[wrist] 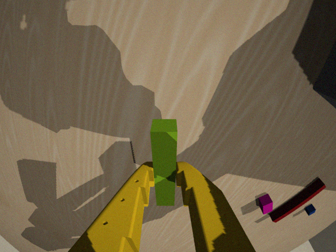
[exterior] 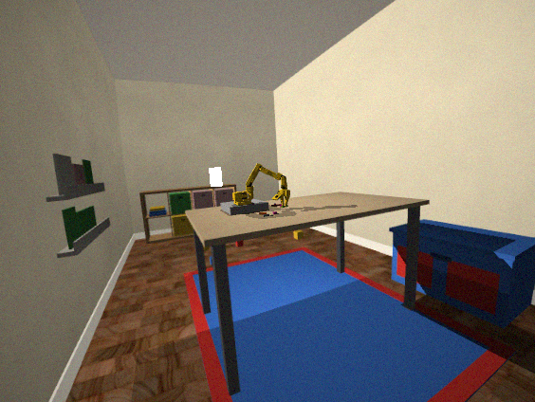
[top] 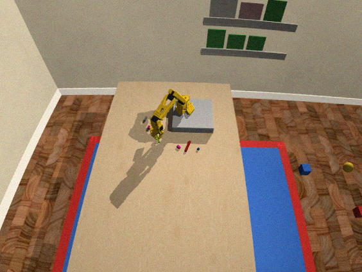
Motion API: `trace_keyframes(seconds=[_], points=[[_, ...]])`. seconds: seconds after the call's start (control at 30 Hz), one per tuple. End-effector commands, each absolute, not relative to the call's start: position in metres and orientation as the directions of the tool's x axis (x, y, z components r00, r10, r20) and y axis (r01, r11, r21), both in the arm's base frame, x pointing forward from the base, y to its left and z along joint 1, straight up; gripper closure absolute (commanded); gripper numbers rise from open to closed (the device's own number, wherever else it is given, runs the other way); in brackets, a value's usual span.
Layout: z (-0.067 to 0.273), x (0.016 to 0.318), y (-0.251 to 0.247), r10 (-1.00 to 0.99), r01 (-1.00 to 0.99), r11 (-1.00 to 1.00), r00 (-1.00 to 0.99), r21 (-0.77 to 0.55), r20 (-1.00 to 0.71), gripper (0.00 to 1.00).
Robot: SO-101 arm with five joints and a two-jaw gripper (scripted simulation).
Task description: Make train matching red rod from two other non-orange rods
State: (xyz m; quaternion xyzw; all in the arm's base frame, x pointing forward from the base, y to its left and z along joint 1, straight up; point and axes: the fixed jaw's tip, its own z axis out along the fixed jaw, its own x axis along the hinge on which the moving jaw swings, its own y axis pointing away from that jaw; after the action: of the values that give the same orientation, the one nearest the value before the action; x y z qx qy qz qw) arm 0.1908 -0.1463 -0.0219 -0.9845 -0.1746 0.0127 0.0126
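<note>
Between the 2 yellow fingers of your gripper (wrist: 165, 173), the lime rod (wrist: 163, 160) is pinched across its narrow width, a little below its middle. Its long axis runs 12 to 6 o'clock in the wrist view, straight out along the line of the fingers. You cannot tell from these views whether it rests on the counter (wrist: 176, 48) or hangs just above it.

Your coming move turns on what lies at 4 o'clock from the grip in the wrist view: the magenta rod (wrist: 265, 203), with the red rod (wrist: 298, 199) just beyond it and the blue rod (wrist: 309, 209) on the red rod's far side. From above, that same group sits at 3 o'clock of the gripper (top: 158, 138), well apart from it: magenta rod (top: 178, 147), then red rod (top: 187, 145), then blue rod (top: 198, 149).

By length, 5 and 2 make 7, so lime plus magenta is likely the pair you want. A 2nd magenta piece (top: 148, 127) shows close by the arm at about 10 o'clock, partly hidden; it may be nearer, though I cannot judge it well. A small dark piece (top: 144, 119) lies farther out the same way.

Mind the long axis: whichever magenta rod you choose, you will probably need to turn the lime rod so 1 end faces it squarely.
</note>
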Motion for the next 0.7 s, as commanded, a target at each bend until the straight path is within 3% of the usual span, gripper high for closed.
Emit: trace_keyframes(seconds=[0.0,0.67], points=[[-0.013,0.192,-0.143,0.357,0.357,-0.934,0.934,-0.029,-0.019,1.00],[-0.008,0.184,-0.153,0.316,0.316,-0.948,0.948,-0.029,-0.019,1.00]])
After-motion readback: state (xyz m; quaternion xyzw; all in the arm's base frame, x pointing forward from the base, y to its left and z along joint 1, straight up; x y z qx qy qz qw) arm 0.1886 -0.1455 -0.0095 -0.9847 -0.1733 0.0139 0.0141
